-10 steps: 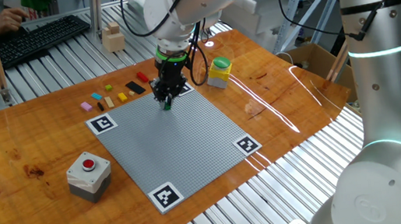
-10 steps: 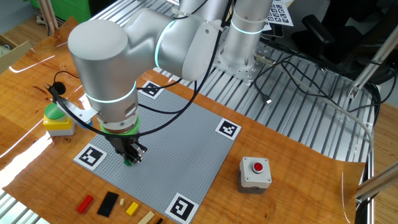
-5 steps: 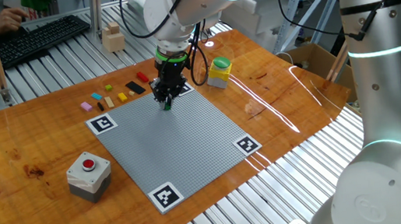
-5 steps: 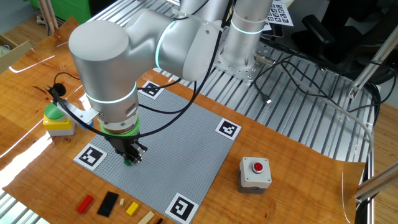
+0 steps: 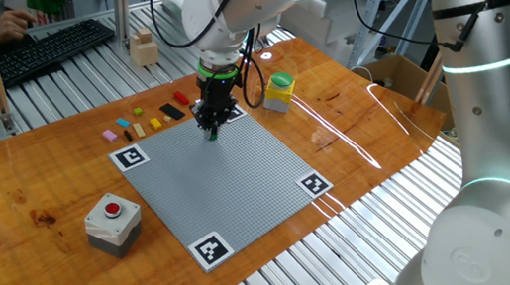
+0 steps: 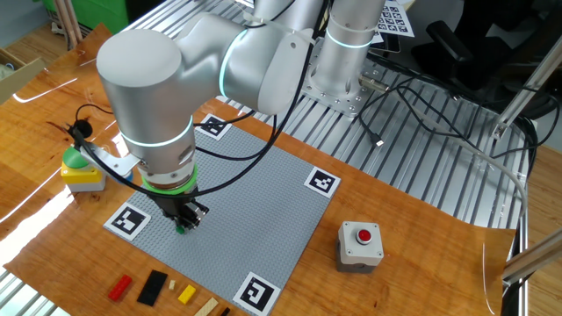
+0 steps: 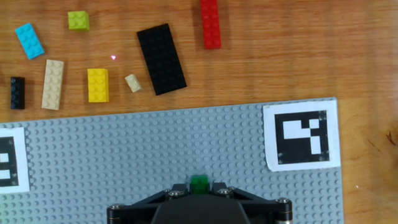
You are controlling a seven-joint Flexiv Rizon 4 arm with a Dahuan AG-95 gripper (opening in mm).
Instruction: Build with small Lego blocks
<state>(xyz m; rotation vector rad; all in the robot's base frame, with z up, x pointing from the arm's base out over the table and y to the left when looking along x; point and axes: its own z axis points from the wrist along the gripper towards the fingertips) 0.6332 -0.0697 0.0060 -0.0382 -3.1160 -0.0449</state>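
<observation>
My gripper stands low over the far part of the grey studded baseplate, near its marker corner. In the hand view a small green Lego brick sits between the fingertips of the gripper, against the baseplate, and the jaws are shut on it. In the other fixed view, the gripper shows the green brick at its tip. Loose small Lego blocks lie on the wood beyond the plate: cyan, lime, tan, yellow, a black plate and red.
A grey box with a red button stands on the wood left of the plate. A yellow object with a green top sits right of the gripper. A pale wooden block and a keyboard lie beyond the table's far edge.
</observation>
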